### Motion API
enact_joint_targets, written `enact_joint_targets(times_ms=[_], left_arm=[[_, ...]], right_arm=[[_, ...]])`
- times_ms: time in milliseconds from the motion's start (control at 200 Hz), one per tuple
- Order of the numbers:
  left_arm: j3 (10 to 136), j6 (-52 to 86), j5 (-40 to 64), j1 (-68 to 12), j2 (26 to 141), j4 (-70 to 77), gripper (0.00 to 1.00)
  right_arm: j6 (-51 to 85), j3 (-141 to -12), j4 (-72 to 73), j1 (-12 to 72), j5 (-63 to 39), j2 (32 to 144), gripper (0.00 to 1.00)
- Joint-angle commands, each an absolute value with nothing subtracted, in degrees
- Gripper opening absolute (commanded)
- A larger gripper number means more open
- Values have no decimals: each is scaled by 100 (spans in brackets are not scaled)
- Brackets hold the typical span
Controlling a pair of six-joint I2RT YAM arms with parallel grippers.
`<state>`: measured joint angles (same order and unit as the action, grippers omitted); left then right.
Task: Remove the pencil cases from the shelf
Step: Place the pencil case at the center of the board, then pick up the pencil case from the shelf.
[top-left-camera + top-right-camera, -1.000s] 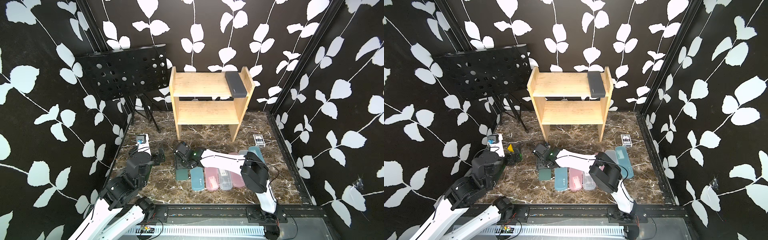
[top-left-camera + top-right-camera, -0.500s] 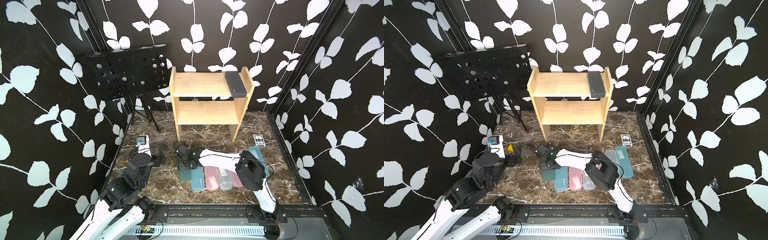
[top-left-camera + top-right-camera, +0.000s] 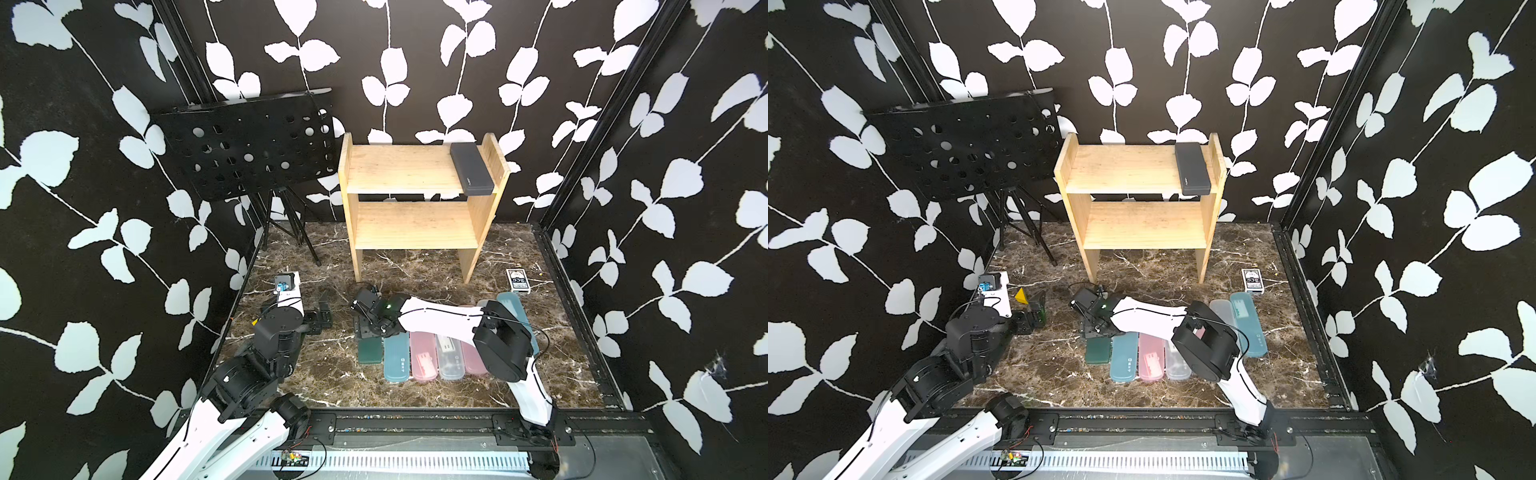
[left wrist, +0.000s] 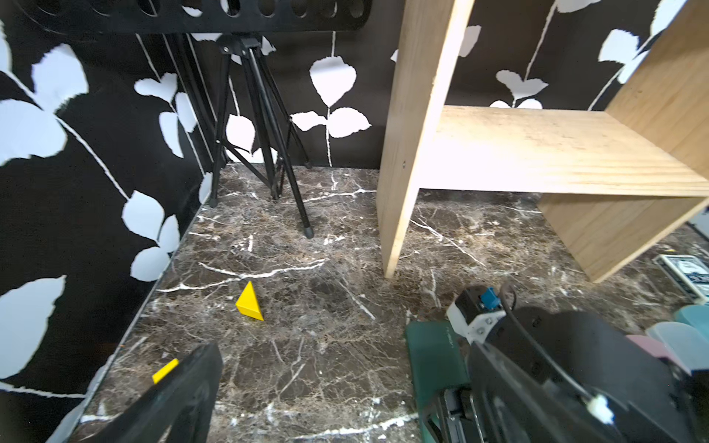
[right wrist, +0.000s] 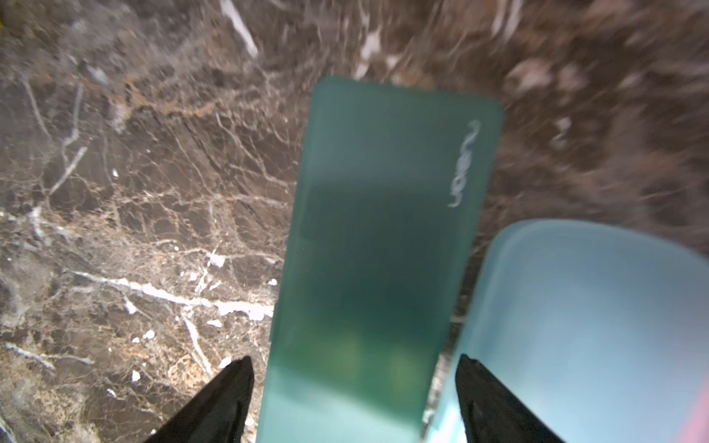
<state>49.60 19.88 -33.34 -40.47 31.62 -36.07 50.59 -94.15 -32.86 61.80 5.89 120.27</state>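
The wooden shelf (image 3: 415, 174) stands at the back, and one dark grey pencil case (image 3: 471, 168) (image 3: 1192, 168) lies at the right end of its top board. The lower board is bare. On the table lies a row of pencil cases: dark green (image 3: 370, 351) (image 5: 383, 249), light blue (image 3: 397, 359), pink (image 3: 423, 359) and clear (image 3: 451, 357). Another light blue case (image 3: 1248, 324) lies further right. My right gripper (image 3: 368, 330) (image 5: 355, 368) is open astride the dark green case's end, with a gap on each side. My left gripper (image 3: 324, 313) (image 4: 345, 414) stands open and empty at the left.
A black perforated music stand (image 3: 245, 145) on a tripod occupies the back left. A small card box (image 3: 517, 280) lies right of the shelf's foot. A yellow triangular block (image 4: 249, 303) sits near the left wall. Black rails edge the table.
My right gripper's jaws have widened off the dark green case, which now lies flat at the left end of the row. The left arm has not moved.
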Motion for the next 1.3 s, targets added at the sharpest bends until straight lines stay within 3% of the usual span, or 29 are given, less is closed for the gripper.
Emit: enact_joint_targets(times_ms=[0,115,205,410,725,1295], left_arm=[[5211,2266,-2651,-4052,3359,-3156,99],[5692,2788,-1709,-4052,3962,-2720,99],[6195,3097,-355,-4052,4747,-2088,99],[7384,4758,1438,-4052,6701,-450,99],[10241,5628,1626,-4261,9269,-255,99],[12246,6723,1695,-4393,11035,-48,95]], right_arm=[[4676,-9199,-3234,6152,1154,10913,88],[4399,-8825,-3630,5909,1507,9837,94],[4406,-8412,-4263,5347,1414,9070,99],[4395,-6723,-4733,4218,1504,7052,99],[4101,-5477,-4862,2587,589,5780,99],[3635,-5269,-4649,1819,-74,5902,99]])
